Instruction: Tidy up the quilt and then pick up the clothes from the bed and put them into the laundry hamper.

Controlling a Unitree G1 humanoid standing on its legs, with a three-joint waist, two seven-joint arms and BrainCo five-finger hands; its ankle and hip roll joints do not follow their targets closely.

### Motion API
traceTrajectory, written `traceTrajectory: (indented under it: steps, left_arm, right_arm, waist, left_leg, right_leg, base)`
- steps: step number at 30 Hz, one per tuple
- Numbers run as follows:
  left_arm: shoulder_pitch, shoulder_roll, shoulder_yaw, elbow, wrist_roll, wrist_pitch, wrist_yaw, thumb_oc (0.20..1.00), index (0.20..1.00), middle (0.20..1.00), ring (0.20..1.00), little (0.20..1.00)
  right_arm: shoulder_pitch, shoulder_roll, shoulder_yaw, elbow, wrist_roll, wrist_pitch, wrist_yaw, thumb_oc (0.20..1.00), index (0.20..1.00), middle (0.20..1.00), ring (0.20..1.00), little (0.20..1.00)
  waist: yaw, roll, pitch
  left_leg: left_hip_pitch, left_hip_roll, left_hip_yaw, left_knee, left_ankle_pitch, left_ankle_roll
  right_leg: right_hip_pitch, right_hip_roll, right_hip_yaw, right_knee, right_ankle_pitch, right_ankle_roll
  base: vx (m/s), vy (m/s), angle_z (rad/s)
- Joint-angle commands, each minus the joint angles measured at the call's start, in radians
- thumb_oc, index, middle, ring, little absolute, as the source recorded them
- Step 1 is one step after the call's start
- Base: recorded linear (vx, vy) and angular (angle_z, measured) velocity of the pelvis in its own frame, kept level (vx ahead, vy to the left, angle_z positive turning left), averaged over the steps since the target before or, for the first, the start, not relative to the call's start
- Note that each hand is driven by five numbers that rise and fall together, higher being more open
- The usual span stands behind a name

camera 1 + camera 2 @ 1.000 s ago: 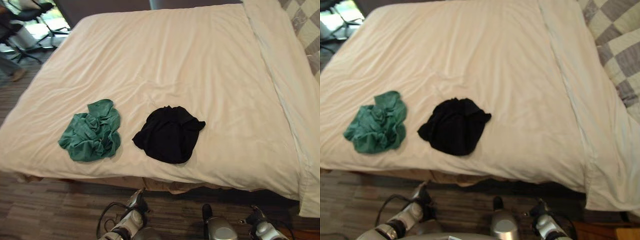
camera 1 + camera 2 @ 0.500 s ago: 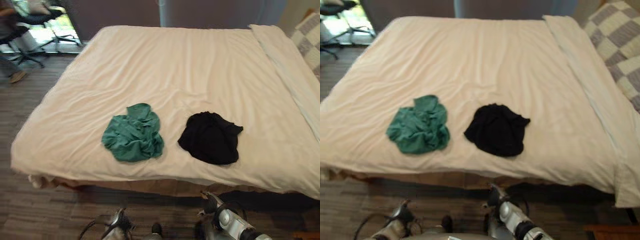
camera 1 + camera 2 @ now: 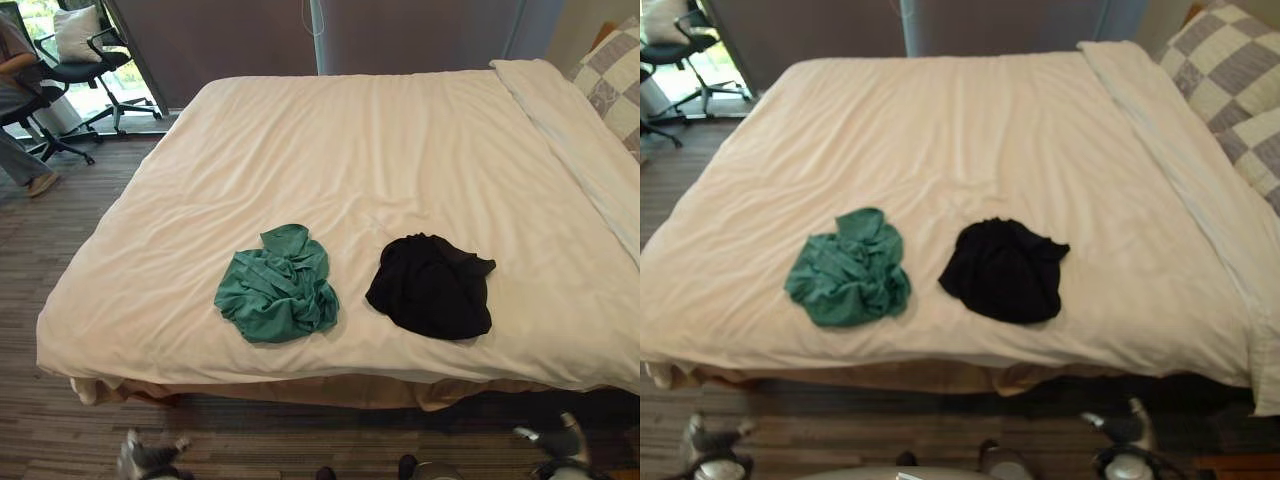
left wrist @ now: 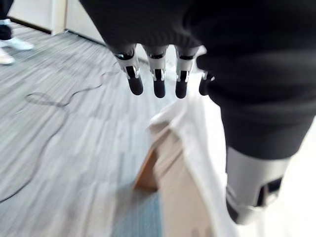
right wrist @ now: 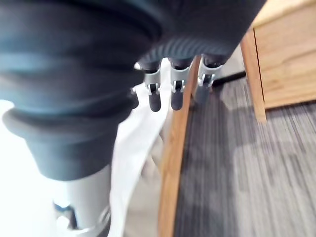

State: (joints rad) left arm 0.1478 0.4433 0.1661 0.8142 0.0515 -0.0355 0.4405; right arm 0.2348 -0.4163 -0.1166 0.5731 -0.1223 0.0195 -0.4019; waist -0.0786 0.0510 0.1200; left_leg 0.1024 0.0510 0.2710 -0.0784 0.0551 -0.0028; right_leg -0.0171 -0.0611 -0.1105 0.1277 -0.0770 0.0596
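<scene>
We see the cream quilt (image 3: 400,150) lying spread and fairly smooth across the bed, so we judge the tidying step largely done and the clothes step not yet begun. Two garments lie on it toward the lower middle of the left eye view: a crumpled green garment (image 3: 278,287) at lower centre-left and a black garment (image 3: 432,288) just right of it, apart from each other. No hamper appears in our views. Our left hand (image 4: 155,74) hangs low beside the bed's edge with its fingers straight and apart, holding nothing; our right hand (image 5: 173,86) likewise hangs empty with relaxed fingers, near a wooden piece of furniture (image 5: 284,54). Next, we judge, we must raise a hand over the near edge and close on one garment.
</scene>
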Motion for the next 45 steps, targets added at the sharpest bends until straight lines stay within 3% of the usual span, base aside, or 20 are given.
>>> traceTrajectory:
  steps: [1, 3, 4, 6, 9, 16, 20, 24, 26, 27, 28, 29, 30, 32, 40, 41, 43, 45]
  left_arm:
    - [-0.015, 0.145, 0.07, -0.199, 0.071, -0.081, 0.08, 1.0, 1.0, 1.0, 1.0, 1.0]
    - [-0.019, 0.183, 0.104, -0.369, 0.066, -0.122, 0.081, 1.0, 1.0, 1.0, 1.0, 1.0]
    - [-0.017, 0.181, 0.106, -0.374, 0.066, -0.12, 0.08, 1.0, 1.0, 1.0, 1.0, 1.0]
    - [-0.057, 0.175, 0.11, -0.581, -0.036, -0.198, 0.049, 1.0, 1.0, 1.0, 1.0, 1.0]
    - [-0.097, 0.191, 0.032, -0.587, 0.042, -0.143, -0.004, 1.0, 1.0, 1.0, 1.0, 1.0]
    - [-0.267, 0.189, -0.213, -0.419, 0.237, -0.036, -0.057, 1.0, 1.0, 1.0, 1.0, 1.0]
    - [-0.475, 0.15, -0.383, -0.227, 0.328, 0.017, -0.019, 1.0, 1.0, 1.0, 1.0, 1.0]
    - [-0.675, 0.103, -0.535, 0.048, 0.385, 0.064, -0.032, 1.0, 1.0, 1.0, 1.0, 1.0]
    - [-0.736, 0.095, -0.576, 0.092, 0.407, 0.074, -0.036, 1.0, 1.0, 1.0, 1.0, 1.0]
    - [-0.76, 0.09, -0.584, 0.104, 0.405, 0.077, -0.035, 0.918, 0.918, 0.918, 0.918, 0.918]
    - [-0.785, 0.084, -0.589, 0.114, 0.4, 0.077, -0.028, 0.498, 0.498, 0.498, 0.498, 0.498]
    - [-0.786, 0.084, -0.589, 0.114, 0.4, 0.077, -0.028, 0.498, 0.498, 0.498, 0.498, 0.498]
    - [-0.802, 0.066, -0.598, 0.116, 0.403, 0.075, -0.021, 0.2, 0.2, 0.2, 0.2, 0.2]
    - [-0.801, 0.052, -0.603, 0.109, 0.4, 0.073, -0.025, 0.2, 0.2, 0.2, 0.2, 0.2]
    - [-0.532, -0.044, -0.569, 0.051, 0.333, 0.023, -0.103, 0.2, 0.2, 0.2, 0.2, 0.2]
    - [-0.433, -0.061, -0.55, 0.022, 0.256, -0.011, -0.124, 0.2, 0.2, 0.2, 0.2, 0.2]
    - [-0.403, -0.068, -0.545, 0.02, 0.235, -0.023, -0.128, 0.2, 0.2, 0.2, 0.2, 0.2]
    - [-0.313, -0.082, -0.539, 0.022, 0.18, -0.058, -0.131, 0.2, 0.2, 0.2, 0.2, 0.2]
  right_arm:
    - [-0.045, -0.13, 0.039, -0.141, -0.341, -0.055, -0.066, 1.0, 1.0, 1.0, 1.0, 1.0]
    - [-0.052, -0.209, 0.037, -0.211, -0.437, -0.049, -0.069, 1.0, 1.0, 1.0, 1.0, 1.0]
    - [-0.052, -0.21, 0.037, -0.213, -0.437, -0.048, -0.067, 1.0, 1.0, 1.0, 1.0, 1.0]
    - [-0.119, -0.28, 0.074, -0.299, -0.506, -0.045, -0.049, 1.0, 1.0, 1.0, 1.0, 1.0]
    - [-0.209, -0.291, 0.137, -0.308, -0.505, -0.046, -0.024, 1.0, 1.0, 1.0, 1.0, 1.0]
    - [-0.408, -0.29, 0.271, -0.383, -0.493, -0.043, -0.011, 1.0, 1.0, 1.0, 1.0, 1.0]
    - [-0.505, -0.28, 0.335, -0.438, -0.467, -0.059, -0.037, 1.0, 1.0, 1.0, 1.0, 1.0]
    - [-0.584, -0.3, 0.389, -0.518, -0.479, -0.079, -0.056, 1.0, 1.0, 1.0, 1.0, 1.0]
    - [-0.618, -0.305, 0.417, -0.541, -0.479, -0.092, -0.061, 1.0, 1.0, 1.0, 1.0, 1.0]
    - [-0.623, -0.302, 0.423, -0.549, -0.475, -0.092, -0.064, 1.0, 1.0, 1.0, 1.0, 1.0]
    - [-0.629, -0.302, 0.426, -0.556, -0.469, -0.098, -0.066, 1.0, 1.0, 1.0, 1.0, 1.0]
    - [-0.629, -0.302, 0.426, -0.555, -0.469, -0.098, -0.067, 1.0, 1.0, 1.0, 1.0, 1.0]
    - [-0.622, -0.297, 0.429, -0.576, -0.462, -0.105, -0.068, 1.0, 1.0, 1.0, 1.0, 1.0]
    - [-0.621, -0.296, 0.43, -0.582, -0.458, -0.108, -0.065, 1.0, 1.0, 1.0, 1.0, 1.0]
    - [-0.72, -0.285, 0.562, -0.476, -0.495, -0.092, 0.022, 1.0, 1.0, 1.0, 1.0, 1.0]
    - [-0.78, -0.278, 0.627, -0.361, -0.529, -0.069, 0.054, 1.0, 1.0, 1.0, 1.0, 1.0]
    - [-0.814, -0.271, 0.653, -0.308, -0.537, -0.063, 0.058, 1.0, 1.0, 1.0, 1.0, 1.0]
    - [-0.922, -0.261, 0.721, -0.131, -0.552, -0.045, 0.071, 1.0, 1.0, 1.0, 1.0, 1.0]
  waist:
    - [0.014, -0.059, 0.028]
    - [0.019, -0.062, 0.028]
    - [0.019, -0.061, 0.027]
    - [0.029, -0.069, 0.023]
    - [0.032, -0.068, 0.028]
    - [0.016, -0.071, 0.092]
    - [-0.004, -0.073, 0.165]
    - [-0.031, -0.076, 0.193]
    - [-0.04, -0.082, 0.203]
    - [-0.042, -0.083, 0.206]
    - [-0.045, -0.086, 0.206]
    - [-0.045, -0.085, 0.205]
    - [-0.048, -0.089, 0.209]
    - [-0.047, -0.087, 0.209]
    - [0.008, -0.066, 0.194]
    - [0.04, -0.047, 0.19]
    - [0.047, -0.04, 0.189]
    - [0.081, -0.007, 0.199]
  left_leg:
    - [0.022, 0.03, -0.025, -0.009, -0.108, -0.092]
    - [0.029, 0.034, -0.027, -0.009, -0.114, -0.093]
    - [0.026, 0.035, -0.027, -0.009, -0.109, -0.093]
    - [0.029, 0.041, -0.028, -0.009, -0.109, -0.094]
    - [0.033, 0.045, -0.023, -0.009, -0.108, -0.093]
    - [0.003, 0.054, 0.002, -0.009, -0.097, -0.093]
    - [-0.102, 0.055, 0.015, -0.005, -0.06, -0.095]
    - [-0.198, 0.068, 0.039, -0.009, -0.023, -0.106]
    - [-0.234, 0.079, 0.054, -0.009, -0.011, -0.114]
    - [-0.248, 0.082, 0.058, -0.009, -0.008, -0.116]
    - [-0.266, 0.086, 0.06, -0.009, -0.003, -0.119]
    - [-0.267, 0.086, 0.06, -0.009, -0.003, -0.119]
    - [-0.279, 0.094, 0.061, -0.009, 0.002, -0.125]
    - [-0.28, 0.096, 0.059, -0.009, 0.004, -0.127]
    - [-0.209, 0.09, 0.032, -0.009, -0.016, -0.123]
    - [-0.19, 0.082, 0.02, -0.009, -0.023, -0.12]
    - [-0.191, 0.079, 0.017, -0.009, -0.019, -0.12]
    - [-0.191, 0.065, 0.003, -0.009, -0.017, -0.122]
  right_leg:
    - [0.116, -0.111, 0.01, -0.195, 0.046, 0.123]
    - [0.122, -0.112, 0.009, -0.196, 0.04, 0.123]
    - [0.119, -0.112, 0.01, -0.196, 0.045, 0.122]
    - [0.118, -0.11, 0.007, -0.201, 0.046, 0.117]
    - [0.118, -0.106, 0.011, -0.202, 0.044, 0.111]
    - [0.066, -0.103, 0.034, -0.189, 0.052, 0.108]
    - [-0.062, -0.1, 0.058, -0.155, 0.071, 0.114]
    - [-0.175, -0.09, 0.068, -0.149, 0.1, 0.127]
    - [-0.207, -0.087, 0.064, -0.161, 0.118, 0.137]
    - [-0.218, -0.086, 0.059, -0.168, 0.123, 0.14]
    - [-0.233, -0.084, 0.056, -0.173, 0.13, 0.143]
    - [-0.235, -0.084, 0.056, -0.173, 0.13, 0.143]
    - [-0.241, -0.085, 0.046, -0.182, 0.134, 0.145]
    - [-0.241, -0.085, 0.042, -0.182, 0.134, 0.144]
    - [-0.169, -0.094, 0.022, -0.162, 0.105, 0.115]
    - [-0.146, -0.096, 0.016, -0.163, 0.095, 0.11]
    - [-0.145, -0.097, 0.015, -0.166, 0.098, 0.107]
    - [-0.136, -0.103, 0.006, -0.174, 0.096, 0.107]
  base:
    - [0.0, -0.006, -0.09]
    - [0.0, -0.004, -0.04]
    - [0.0, 0.0, 0.0]
    - [-0.05, -0.033, -0.02]
    - [-0.02, -0.021, -0.05]
    - [-0.06, -0.005, -0.08]
    - [-0.22, -0.007, -0.2]
    - [-0.11, 0.002, -0.09]
    - [-0.08, -0.032, -0.18]
    - [-0.05, -0.045, -0.12]
    - [-0.04, -0.029, -0.01]
    - [-0.03, -0.04, 0.04]
    - [-0.02, -0.031, 0.03]
    - [-0.01, -0.031, 0.05]
    - [0.03, -0.039, 0.08]
    - [0.02, -0.037, 0.23]
    - [0.02, -0.026, 0.18]
    - [-0.01, -0.005, 0.19]
